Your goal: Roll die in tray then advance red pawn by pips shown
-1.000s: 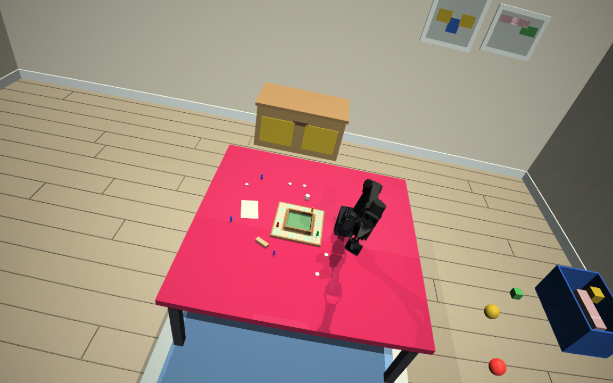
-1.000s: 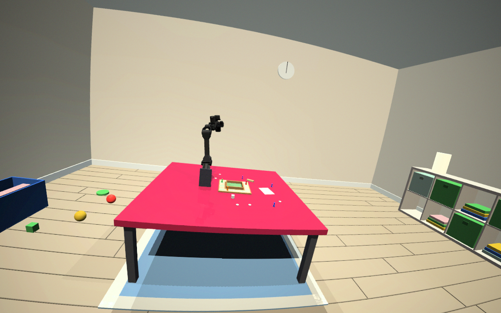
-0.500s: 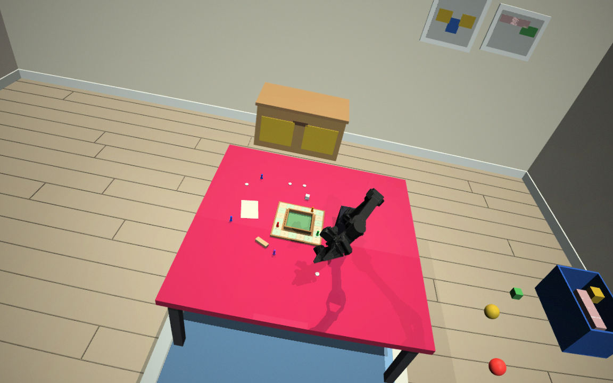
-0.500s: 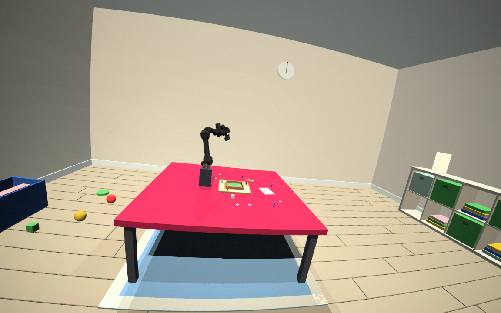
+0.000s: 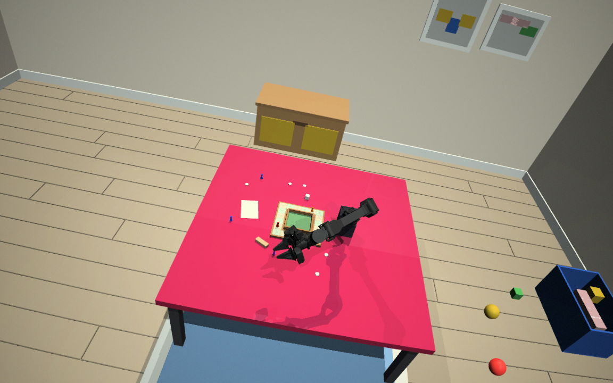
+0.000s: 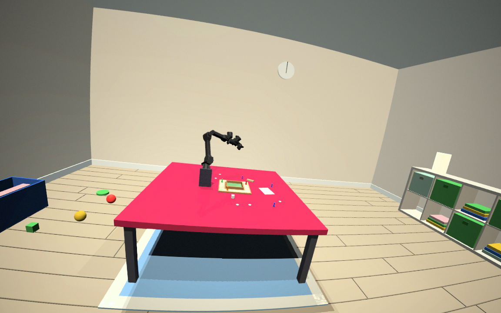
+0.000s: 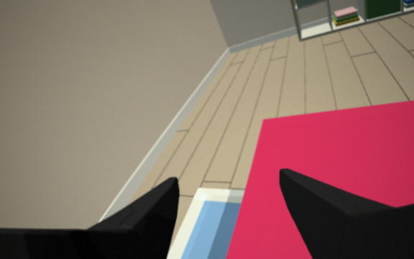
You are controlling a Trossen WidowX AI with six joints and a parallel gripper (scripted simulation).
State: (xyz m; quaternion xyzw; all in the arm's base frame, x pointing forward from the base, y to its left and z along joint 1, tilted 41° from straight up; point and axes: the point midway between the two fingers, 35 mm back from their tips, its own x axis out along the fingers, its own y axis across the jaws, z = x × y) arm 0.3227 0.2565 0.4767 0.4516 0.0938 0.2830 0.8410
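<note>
We take the game board (image 5: 278, 216) as our landmark; it lies near the middle of the red table (image 5: 232, 285), and our arm's base stands just beside it on the side away from the white card (image 5: 249, 209). Our arm (image 5: 347, 219) reaches out high above the table and across the board's near edge, well above everything. The green tray (image 5: 298, 219) sits inside the board's frame with nothing in it that we can see.

Our gripper (image 7: 228, 201) hangs in the air with its jaws standing partly apart and nothing between them; the wrist view shows only the table edge, the rug, the floor, the walls and part of a shelf past the fingers.

The die (image 5: 307, 196) rests on the table just beyond the board's far edge, towards the cabinet (image 5: 301, 121). Our red pawn (image 5: 276, 224) stands on the board's track, on the side nearest the white card.

We judge the first step is in hand: reaching for the die, not yet picked up. Our next move calls for swinging back over the board's far edge, pointing the fingers down and lowering them astride the die.
</note>
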